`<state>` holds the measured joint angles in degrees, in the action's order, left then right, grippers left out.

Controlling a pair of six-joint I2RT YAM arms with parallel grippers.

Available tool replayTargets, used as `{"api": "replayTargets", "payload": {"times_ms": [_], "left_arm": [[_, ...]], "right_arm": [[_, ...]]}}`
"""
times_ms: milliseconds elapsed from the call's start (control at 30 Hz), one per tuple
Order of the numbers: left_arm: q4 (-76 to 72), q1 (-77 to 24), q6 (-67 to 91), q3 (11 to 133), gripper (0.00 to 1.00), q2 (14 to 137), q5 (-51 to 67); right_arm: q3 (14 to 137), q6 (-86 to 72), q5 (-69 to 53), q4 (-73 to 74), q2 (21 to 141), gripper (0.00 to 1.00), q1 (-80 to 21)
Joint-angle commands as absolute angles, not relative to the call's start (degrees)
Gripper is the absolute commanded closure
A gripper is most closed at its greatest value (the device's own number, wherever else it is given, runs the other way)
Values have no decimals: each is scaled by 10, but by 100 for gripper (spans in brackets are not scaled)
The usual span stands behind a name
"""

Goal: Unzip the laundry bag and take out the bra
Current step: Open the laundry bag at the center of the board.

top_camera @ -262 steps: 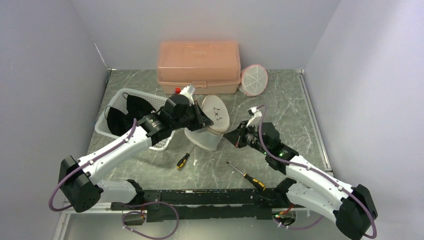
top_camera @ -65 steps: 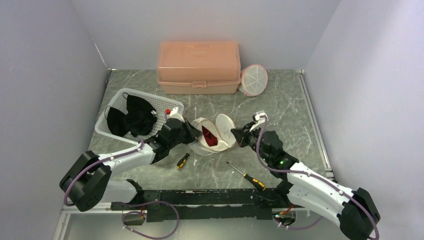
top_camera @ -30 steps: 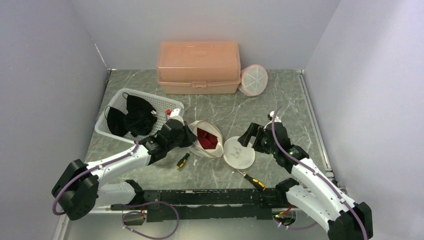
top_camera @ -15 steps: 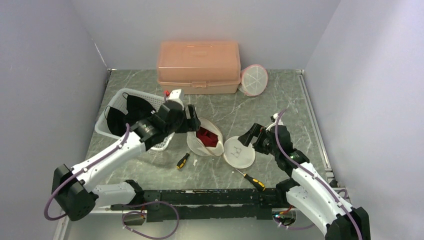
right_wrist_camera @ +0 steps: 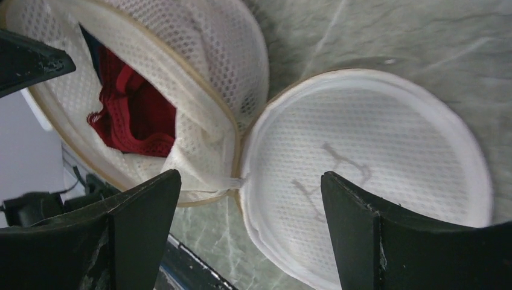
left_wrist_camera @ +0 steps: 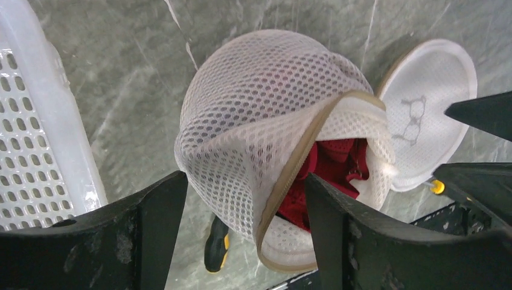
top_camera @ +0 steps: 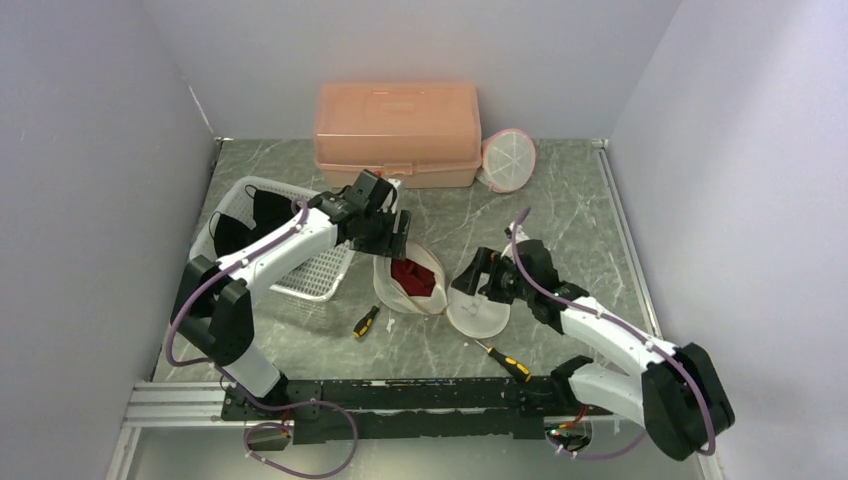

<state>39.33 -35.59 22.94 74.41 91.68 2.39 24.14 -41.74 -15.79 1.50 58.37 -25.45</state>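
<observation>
Pale lilac walls (top_camera: 90,150) close in a grey-green marbled desk (top_camera: 560,200) on three sides. At the back of the desk stands a salmon plastic box (top_camera: 397,133), with a pink-rimmed mesh disc (top_camera: 508,160) leaning on its right end. A white perforated basket (top_camera: 325,270) with black garments (top_camera: 245,225) in it sits at the left of the frame. A short screwdriver (top_camera: 366,321) and a longer screwdriver (top_camera: 500,357) lie toward the lower edge.

The laundry bag (top_camera: 390,292), a white mesh dome with a tan-bound zip edge, lies at the centre of the top view, just right of the basket. It is unzipped. Its round flap (top_camera: 482,310) is folded out flat on the desk to the lower right, joined to the dome at one narrow point. Dome and flap together run lengthwise from left to right across the frame, dipping slightly toward the right. The mouth faces up and to the right. The red bra (top_camera: 412,277) is bunched inside the mouth, in the shell, and shows in all three views.

The left hand (left_wrist_camera: 244,181) hangs over the dome's upper left side, its fingers spread wide and holding nothing. The right hand (right_wrist_camera: 250,178) sits above the join of dome and flap, likewise spread wide and empty.
</observation>
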Motion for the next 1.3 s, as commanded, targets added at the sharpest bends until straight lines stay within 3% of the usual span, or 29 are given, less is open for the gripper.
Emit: {"api": "replayTargets", "payload": {"times_ms": [0,500,667,800,1100,1267], "left_arm": [[402,-357,198,764,24,906,68],[382,-357,216,721,79,893,77],[373,-357,231,707,95,877,74],[360,-356,244,693,97,859,76],[222,-358,326,611,97,745,102],[142,-364,376,579,97,694,96]], "right_arm": [[298,-397,-144,-39,634,11,-309],[298,-403,-161,-93,734,49,-368],[298,-397,-155,-102,733,73,-368],[315,-371,-143,-81,723,100,-368],[471,-247,28,148,609,100,-367],[584,-207,67,243,616,100,-377]]}}
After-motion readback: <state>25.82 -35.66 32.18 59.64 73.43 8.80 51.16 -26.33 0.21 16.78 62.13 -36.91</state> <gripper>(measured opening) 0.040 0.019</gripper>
